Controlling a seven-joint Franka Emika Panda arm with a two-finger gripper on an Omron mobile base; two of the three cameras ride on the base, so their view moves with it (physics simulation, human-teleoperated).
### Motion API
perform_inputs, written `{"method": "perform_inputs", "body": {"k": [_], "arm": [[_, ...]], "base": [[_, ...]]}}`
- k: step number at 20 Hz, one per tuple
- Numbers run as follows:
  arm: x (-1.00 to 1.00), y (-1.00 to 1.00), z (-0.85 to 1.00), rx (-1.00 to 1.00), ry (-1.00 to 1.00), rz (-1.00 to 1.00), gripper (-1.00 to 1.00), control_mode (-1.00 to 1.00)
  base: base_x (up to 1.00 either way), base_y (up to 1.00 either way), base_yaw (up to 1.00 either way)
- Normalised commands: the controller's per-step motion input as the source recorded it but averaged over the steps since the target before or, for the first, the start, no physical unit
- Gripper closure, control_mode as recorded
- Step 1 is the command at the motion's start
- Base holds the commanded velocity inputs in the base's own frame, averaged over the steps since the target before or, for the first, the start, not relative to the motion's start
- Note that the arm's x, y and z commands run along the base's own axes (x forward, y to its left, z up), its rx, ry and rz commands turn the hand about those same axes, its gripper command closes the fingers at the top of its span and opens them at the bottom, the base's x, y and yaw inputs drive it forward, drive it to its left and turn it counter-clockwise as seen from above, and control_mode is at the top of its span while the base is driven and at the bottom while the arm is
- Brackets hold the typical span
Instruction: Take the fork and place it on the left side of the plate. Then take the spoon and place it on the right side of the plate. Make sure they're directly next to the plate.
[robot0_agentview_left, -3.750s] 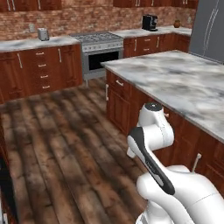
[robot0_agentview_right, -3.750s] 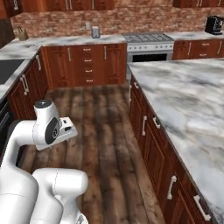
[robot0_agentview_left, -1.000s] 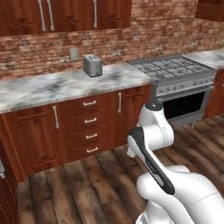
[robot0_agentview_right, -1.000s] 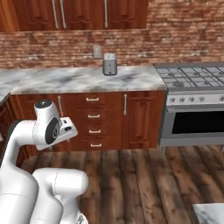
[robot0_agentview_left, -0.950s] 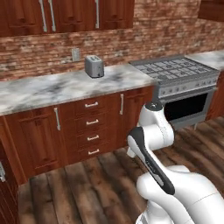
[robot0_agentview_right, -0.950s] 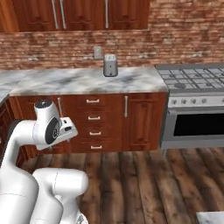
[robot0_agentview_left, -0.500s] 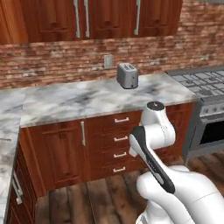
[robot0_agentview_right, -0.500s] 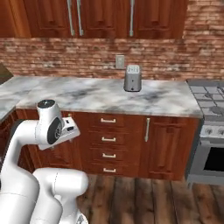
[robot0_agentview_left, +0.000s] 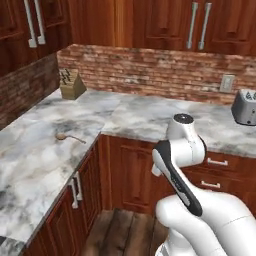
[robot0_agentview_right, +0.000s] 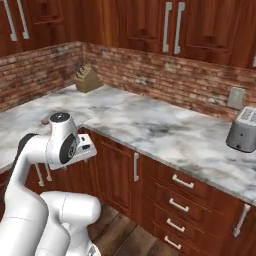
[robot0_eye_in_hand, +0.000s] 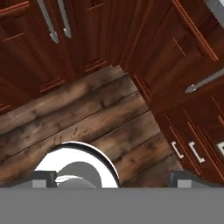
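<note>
Looks light, rigid, a bit slick: spoon (robot0_agentview_left: 69, 136) flat on left marble surface (robot0_agentview_left: 35, 160), best pinched mid-handle; claw is open and empty.

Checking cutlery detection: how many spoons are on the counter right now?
1. The spoon lies on the left counter near the corner, in the left base view, with the knife block behind it. Others may be out of frame.
</note>
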Motion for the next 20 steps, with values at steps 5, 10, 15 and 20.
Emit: {"method": "perform_inputs", "body": {"k": [5,10,15,20], "arm": [[0.00,0.00,0.00,0.00,0.00,0.00,-1.00,1.00],[0.00,0.00,0.00,0.00,0.00,0.00,-1.00,1.00],[0.00,0.00,0.00,0.00,0.00,0.00,-1.00,1.00],[0.00,0.00,0.00,0.00,0.00,0.00,-1.00,1.00]], "base": [[0.00,-0.23,0.89],[0.09,-0.52,0.71],[0.03,-0.82,0.44],[0.46,-0.75,0.19]]}}
